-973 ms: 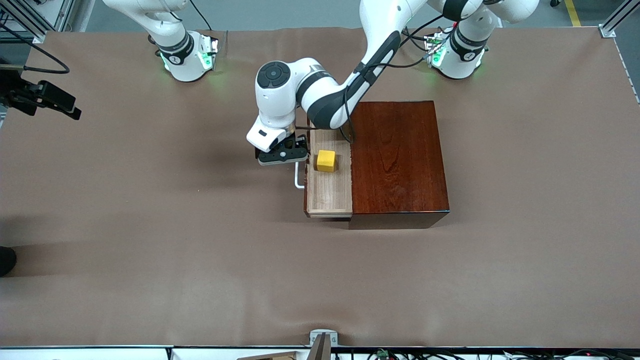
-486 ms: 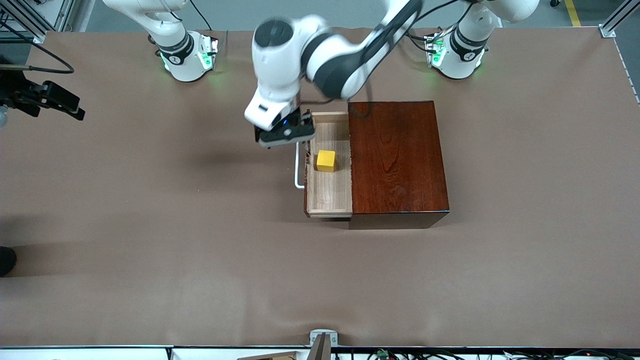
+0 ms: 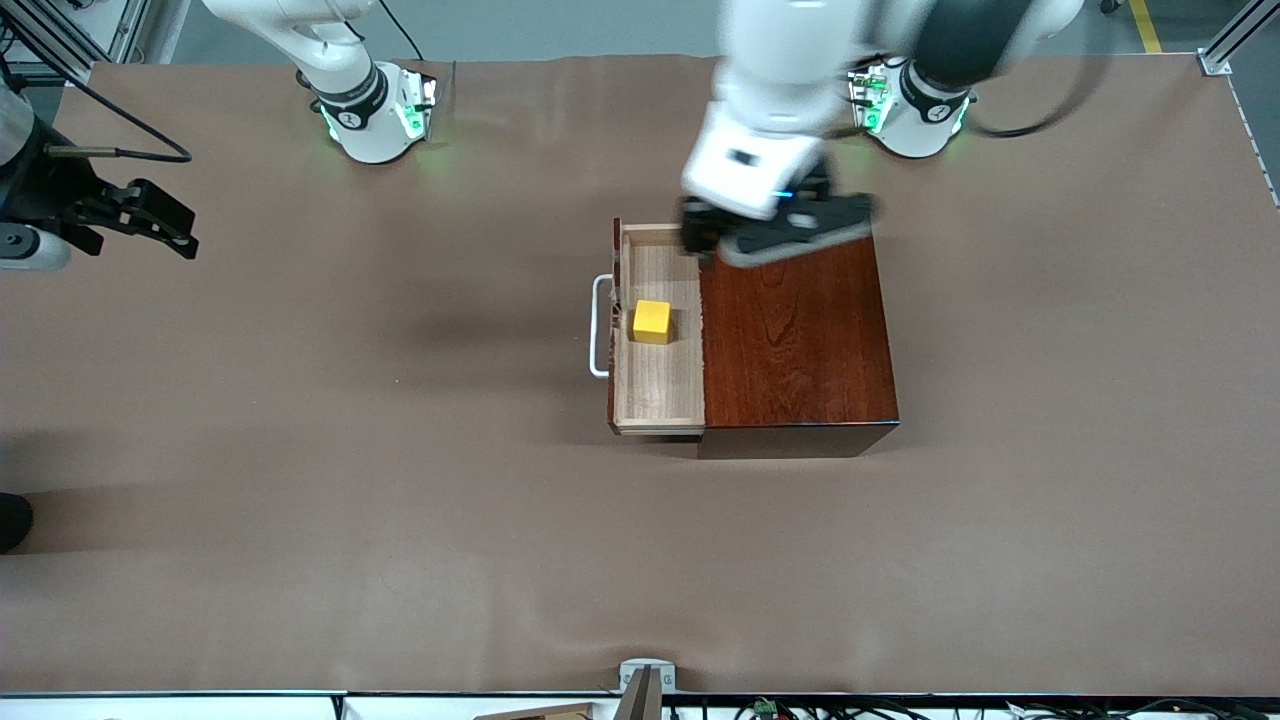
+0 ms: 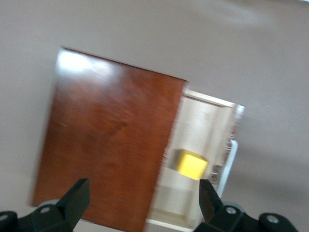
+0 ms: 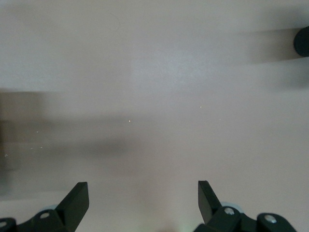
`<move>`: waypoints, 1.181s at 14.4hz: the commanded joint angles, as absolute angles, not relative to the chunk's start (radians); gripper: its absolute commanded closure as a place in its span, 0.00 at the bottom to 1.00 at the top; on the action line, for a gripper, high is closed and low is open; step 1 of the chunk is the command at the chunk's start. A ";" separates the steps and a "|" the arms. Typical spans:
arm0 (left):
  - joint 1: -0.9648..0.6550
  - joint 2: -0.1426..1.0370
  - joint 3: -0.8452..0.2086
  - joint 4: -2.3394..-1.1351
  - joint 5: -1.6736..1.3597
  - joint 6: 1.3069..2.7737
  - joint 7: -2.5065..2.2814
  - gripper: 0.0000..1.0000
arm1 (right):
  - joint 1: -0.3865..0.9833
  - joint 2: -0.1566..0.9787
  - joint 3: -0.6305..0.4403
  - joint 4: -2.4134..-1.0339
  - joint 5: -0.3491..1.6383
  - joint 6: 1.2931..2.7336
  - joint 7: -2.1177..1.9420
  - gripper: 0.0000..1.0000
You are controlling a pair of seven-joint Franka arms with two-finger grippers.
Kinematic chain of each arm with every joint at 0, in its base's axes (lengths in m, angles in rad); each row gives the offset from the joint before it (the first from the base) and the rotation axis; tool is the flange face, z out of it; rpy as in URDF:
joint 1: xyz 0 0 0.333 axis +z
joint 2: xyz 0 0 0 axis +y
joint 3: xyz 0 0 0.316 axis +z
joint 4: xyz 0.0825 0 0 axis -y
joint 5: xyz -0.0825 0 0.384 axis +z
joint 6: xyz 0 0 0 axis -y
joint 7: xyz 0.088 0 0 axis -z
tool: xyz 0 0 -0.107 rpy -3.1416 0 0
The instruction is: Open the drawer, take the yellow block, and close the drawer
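Observation:
The drawer [image 3: 658,375] of the dark reddish-brown box [image 3: 795,330] stands pulled out toward the right arm's end, its white handle [image 3: 598,326] in front. In its pale interior sits the yellow block [image 3: 652,321]. My left gripper [image 3: 775,235] hangs open and empty in the air over the box's edge nearest the robots' bases. The left wrist view looks down between its fingertips [image 4: 77,198] on the box [image 4: 106,145], the drawer [image 4: 203,125] and the yellow block [image 4: 188,164]. My right gripper [image 3: 175,230] is open and empty over bare table at the right arm's end; its wrist view shows its fingertips [image 5: 77,200].
Brown table covering [image 3: 400,450] surrounds the box on all sides. A small camera mount [image 3: 645,680] sits at the table edge nearest the front camera. A dark object [image 5: 303,41] shows at the border of the right wrist view.
My left gripper has risen from the drawer handle and swung toward the left arm's end, over the box. The right gripper has edged a little inward. The drawer and block have not moved.

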State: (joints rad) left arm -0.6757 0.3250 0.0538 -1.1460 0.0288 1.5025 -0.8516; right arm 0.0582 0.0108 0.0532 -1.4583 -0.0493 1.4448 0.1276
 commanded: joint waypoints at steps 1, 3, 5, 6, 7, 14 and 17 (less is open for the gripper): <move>-0.548 0.227 0.040 -1.224 0.032 1.463 -0.659 0.00 | 0.092 0.014 0.051 -1.448 -0.078 1.433 0.140 0.00; -0.435 0.155 0.038 -1.300 0.032 1.463 -0.480 0.00 | 0.080 0.032 0.049 -1.450 -0.063 1.436 0.143 0.00; -0.329 0.079 0.037 -1.394 0.029 1.466 -0.327 0.00 | 0.072 0.072 0.046 -1.453 -0.060 1.440 0.143 0.00; -0.281 0.048 0.037 -1.444 0.029 1.476 -0.280 0.00 | 0.068 0.087 0.045 -1.451 -0.060 1.445 0.143 0.00; -0.244 0.025 0.037 -1.486 0.028 1.488 -0.246 0.00 | 0.066 0.100 0.046 -1.451 -0.058 1.447 0.143 0.00; -0.075 -0.101 0.037 -1.743 0.018 1.646 -0.112 0.00 | 0.126 0.123 0.049 -1.454 -0.015 1.460 0.429 0.00; -0.064 -0.106 0.034 -1.729 0.014 1.643 -0.106 0.00 | 0.184 0.153 0.051 -1.456 0.053 1.460 0.650 0.00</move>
